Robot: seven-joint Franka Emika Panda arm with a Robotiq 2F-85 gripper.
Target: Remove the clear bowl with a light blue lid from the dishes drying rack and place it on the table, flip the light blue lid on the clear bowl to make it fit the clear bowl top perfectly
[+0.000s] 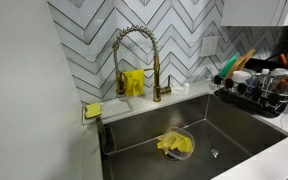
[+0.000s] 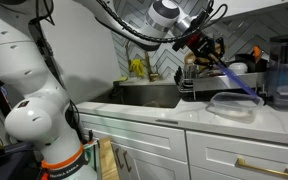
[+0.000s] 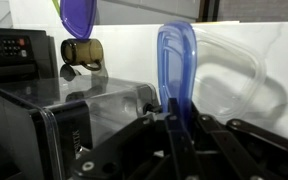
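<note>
My gripper (image 2: 202, 47) is shut on the light blue lid (image 2: 236, 82) and holds it tilted, edge down, just above the clear bowl (image 2: 232, 104). The bowl stands on the white counter to the right of the sink. In the wrist view the lid (image 3: 174, 65) stands edge-on between my jaws (image 3: 174, 125), with the clear bowl's rim (image 3: 246, 75) behind it. The black wire dishes drying rack (image 1: 259, 97), crowded with colourful utensils, sits at the sink's right end. It also shows behind my gripper in an exterior view (image 2: 196, 78). The arm is out of the sink-side exterior view.
A brass spring faucet (image 1: 134, 60) rises behind the steel sink (image 1: 234, 130). A clear dish with a yellow sponge (image 1: 176, 144) lies in the basin. A purple-blue lid (image 3: 79, 15), a brown glass mug (image 3: 82, 50) and a black appliance (image 3: 6, 55) show at the left of the wrist view.
</note>
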